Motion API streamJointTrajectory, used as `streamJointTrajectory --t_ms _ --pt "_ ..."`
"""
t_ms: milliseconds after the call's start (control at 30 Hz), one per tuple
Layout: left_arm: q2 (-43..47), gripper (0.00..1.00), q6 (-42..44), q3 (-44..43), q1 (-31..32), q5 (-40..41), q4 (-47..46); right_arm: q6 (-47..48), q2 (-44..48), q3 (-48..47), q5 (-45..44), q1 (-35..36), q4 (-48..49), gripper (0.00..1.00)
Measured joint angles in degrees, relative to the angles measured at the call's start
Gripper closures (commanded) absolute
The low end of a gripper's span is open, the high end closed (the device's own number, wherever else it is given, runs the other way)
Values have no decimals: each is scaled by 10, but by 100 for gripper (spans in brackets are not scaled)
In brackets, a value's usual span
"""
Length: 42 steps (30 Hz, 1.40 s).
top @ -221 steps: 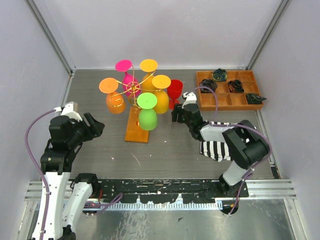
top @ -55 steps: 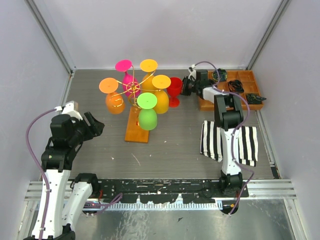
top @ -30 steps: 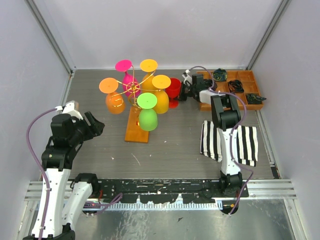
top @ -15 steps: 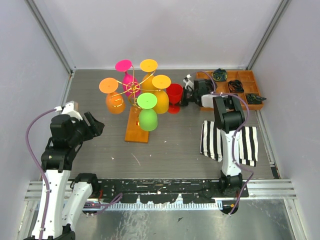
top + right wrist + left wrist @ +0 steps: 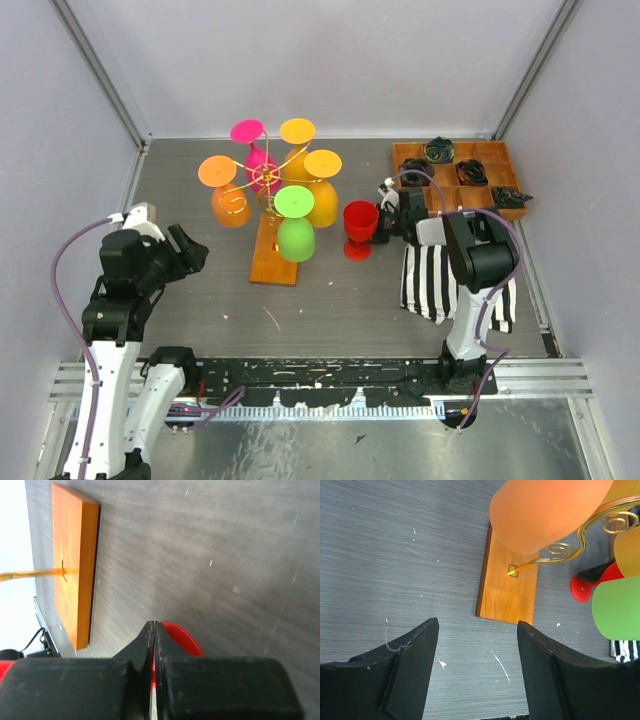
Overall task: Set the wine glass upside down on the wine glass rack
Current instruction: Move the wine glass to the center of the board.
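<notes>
1. Jaws of the left hand (image 5: 188, 250) stand wide apart with nothing between them. It hovers over the grey bench (image 5: 330, 300) at the far left, well apart from the rack. Its wrist view shows two black fingers (image 5: 415, 665) above bare bench, facing the near end of the rack's base.
2. Left of centre stands the thin gold wire wine glass rack (image 5: 266, 176) with curled scroll arms, on a flat rectangular orange-brown wooden base (image 5: 275, 258). Five glasses hang on it upside down, round feet uppermost: an orange glass (image 5: 218, 170), a pink glass (image 5: 247, 131), two yellow-orange glasses (image 5: 297, 131) and, nearest the arms, a green glass (image 5: 294, 201).
3. A red wine glass (image 5: 360, 218) is upright, bowl mouth up, just right of the base and not on the rack. Whether its foot rests on the bench cannot be told.
4. The right hand (image 5: 378, 225) is closed on that glass from its right side. In the wrist view its fingers (image 5: 135, 680) are pinched almost together, with the red foot behind them.
5. A black-and-white striped cloth (image 5: 432, 285) lies flat, partly under the right arm.
6. At the far right sits an orange-brown compartmented wooden tray (image 5: 470, 198) holding small dark items (image 5: 438, 150).
</notes>
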State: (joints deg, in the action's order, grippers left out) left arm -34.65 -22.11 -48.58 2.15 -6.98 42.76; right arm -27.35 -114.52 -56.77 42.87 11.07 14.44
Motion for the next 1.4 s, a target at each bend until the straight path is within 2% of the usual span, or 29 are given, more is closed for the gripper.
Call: streamJointTrajectory --t_ms 200,567,900,1100,1200,1333,1400 --pt "1 29 0 0 0 0 0 -35 61 124 -22 27 102 99" --pt "7 29 0 0 10 0 0 -132 83 261 -57 93 300 97" --pt "8 29 0 0 16 0 0 -126 129 256 -140 93 234 91" --pt "8 29 0 0 17 0 0 -101 155 230 -190 44 167 87" --pt "8 29 0 0 17 0 0 -83 194 216 -216 10 118 79" --pt "8 29 0 0 18 0 0 -57 296 217 -273 -3 54 50" --pt "7 28 0 0 18 0 0 -53 371 233 -302 -2 38 42"
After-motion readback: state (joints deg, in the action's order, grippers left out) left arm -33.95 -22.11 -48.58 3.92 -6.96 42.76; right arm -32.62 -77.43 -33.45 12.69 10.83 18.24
